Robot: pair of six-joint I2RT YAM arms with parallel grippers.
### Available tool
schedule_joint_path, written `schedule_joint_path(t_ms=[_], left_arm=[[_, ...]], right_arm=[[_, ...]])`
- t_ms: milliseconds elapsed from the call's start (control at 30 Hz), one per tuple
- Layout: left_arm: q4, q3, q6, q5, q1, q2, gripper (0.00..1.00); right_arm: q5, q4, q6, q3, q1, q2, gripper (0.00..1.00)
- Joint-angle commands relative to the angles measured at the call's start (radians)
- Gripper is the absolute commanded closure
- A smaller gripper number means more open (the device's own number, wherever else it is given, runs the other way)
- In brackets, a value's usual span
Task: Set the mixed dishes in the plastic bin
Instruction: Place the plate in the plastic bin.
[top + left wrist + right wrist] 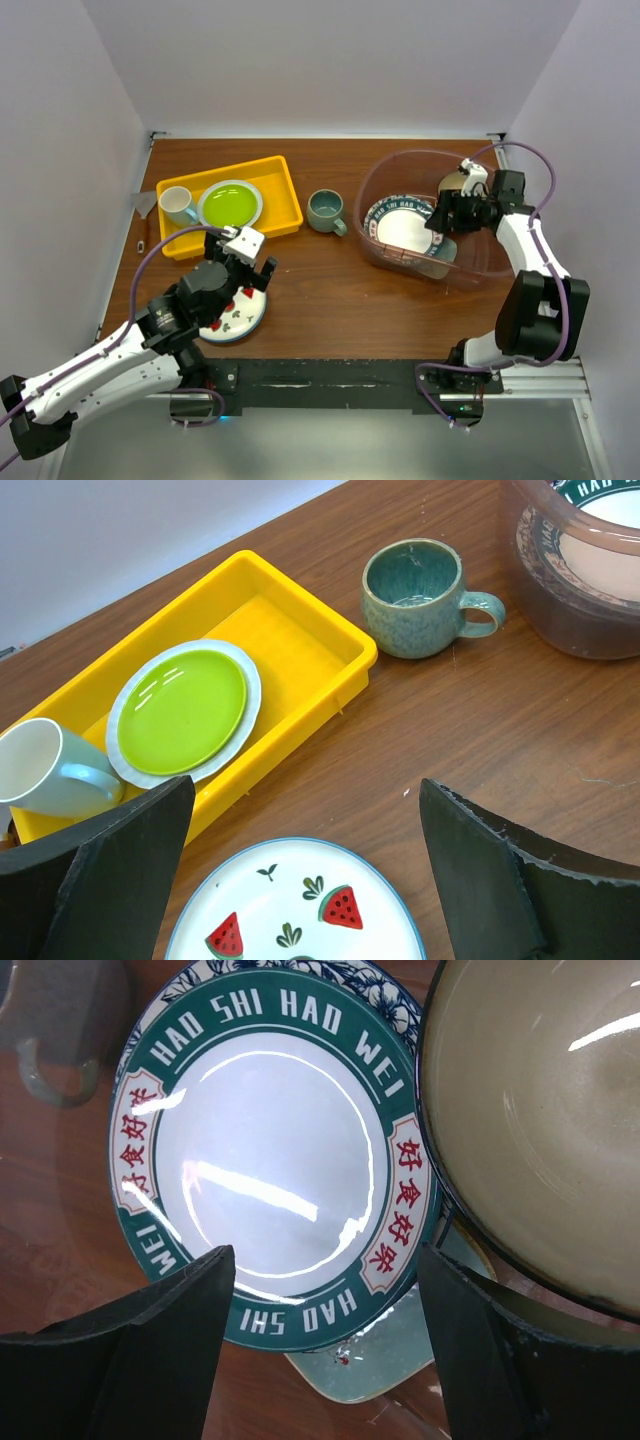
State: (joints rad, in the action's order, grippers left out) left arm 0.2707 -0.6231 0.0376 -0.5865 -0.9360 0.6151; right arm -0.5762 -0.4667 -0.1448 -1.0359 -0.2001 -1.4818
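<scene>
right fingers spread inside the plastic bin beside the tan bowl; left fingers, spread wide, hover over the watermelon plate on the table, next to be pinched by its rim

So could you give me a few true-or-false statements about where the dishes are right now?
The grey-green mug sits inside the plastic bin. False: it stands on the table, outside it.
The watermelon plate lies below the open left fingers. True.
The yellow tray is empty. False: it holds a green plate and a white mug.
A green-rimmed plate lies in the bin. True.
</scene>
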Motion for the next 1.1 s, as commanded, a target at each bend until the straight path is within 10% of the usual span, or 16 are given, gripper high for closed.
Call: schedule_joint_path(t_ms=[0,667,1067], left_arm=[[-0.044,0.011,-0.005,0.005,0.008,-0.003,0.0],[-0.042,0.008,-0.031,0.011,0.032,0.026,0.0],[0.047,-0.02,-0.342,-0.042,0.034,0.023,0.0]], right_arm=[[-0.05,-0.015,-0.059,-0.038,0.002,0.092,0.21],[-0.344,0.016,-0.107,0.007,-0.035,0.296,0.18],[-0.392,0.039,-0.096,0.023,-0.041,0.336,0.16]])
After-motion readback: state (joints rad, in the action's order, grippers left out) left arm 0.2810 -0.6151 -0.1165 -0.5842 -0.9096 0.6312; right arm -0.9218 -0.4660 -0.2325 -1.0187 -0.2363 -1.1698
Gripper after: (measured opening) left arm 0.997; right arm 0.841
